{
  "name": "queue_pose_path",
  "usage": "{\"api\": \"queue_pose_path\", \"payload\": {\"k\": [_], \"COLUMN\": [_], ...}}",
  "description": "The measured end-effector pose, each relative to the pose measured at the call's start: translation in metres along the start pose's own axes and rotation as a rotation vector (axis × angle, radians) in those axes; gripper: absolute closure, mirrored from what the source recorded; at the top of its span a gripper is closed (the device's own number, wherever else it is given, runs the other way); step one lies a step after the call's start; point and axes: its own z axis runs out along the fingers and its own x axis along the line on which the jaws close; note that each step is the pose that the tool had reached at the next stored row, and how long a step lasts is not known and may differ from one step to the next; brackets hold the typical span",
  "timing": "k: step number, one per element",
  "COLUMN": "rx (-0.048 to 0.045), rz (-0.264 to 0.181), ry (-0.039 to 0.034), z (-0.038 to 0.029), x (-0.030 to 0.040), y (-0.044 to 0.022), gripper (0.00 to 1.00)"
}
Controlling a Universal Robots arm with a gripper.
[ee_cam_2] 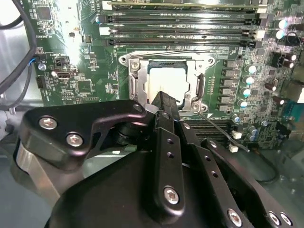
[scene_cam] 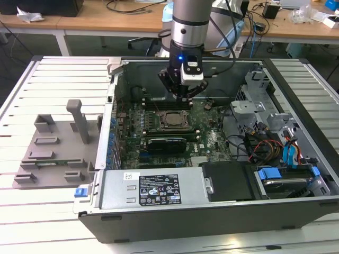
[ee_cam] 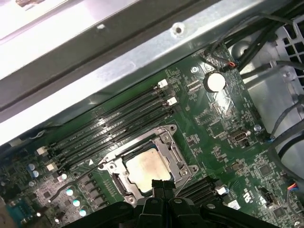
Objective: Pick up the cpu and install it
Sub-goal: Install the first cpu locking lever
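You see the cpu (ee_cam: 145,167) as dull pale metal, matt top, seated in a bright, shiny metal socket frame (ee_cam: 176,154). The motherboard (ee_cam_2: 85,57) is glossy green laminate. Your gripper (ee_cam_2: 164,107) is black, smooth, satin-finished, with bright steel screws. The computer case (scene_cam: 233,211) is matt grey sheet metal; the tray (scene_cam: 50,153) looks matt grey plastic.

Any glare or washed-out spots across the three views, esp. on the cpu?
In the second wrist view, the cpu looks pale and washed out, and glare bleaches the motherboard strip beside the memory slots. In the first wrist view, the cpu keeps a warmer tone; the case wall is blown out to white. In the exterior view, lighting is even, with the gripper dark above the socket.
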Motion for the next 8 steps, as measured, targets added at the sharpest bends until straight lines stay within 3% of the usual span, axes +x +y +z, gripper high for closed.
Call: {"api": "queue_pose_path", "payload": {"k": [8], "rx": [-0.0022], "rz": [-0.080], "ry": [-0.0072], "z": [0.0000], "x": [0.0000], "y": [0.0000], "gripper": [0.89]}}
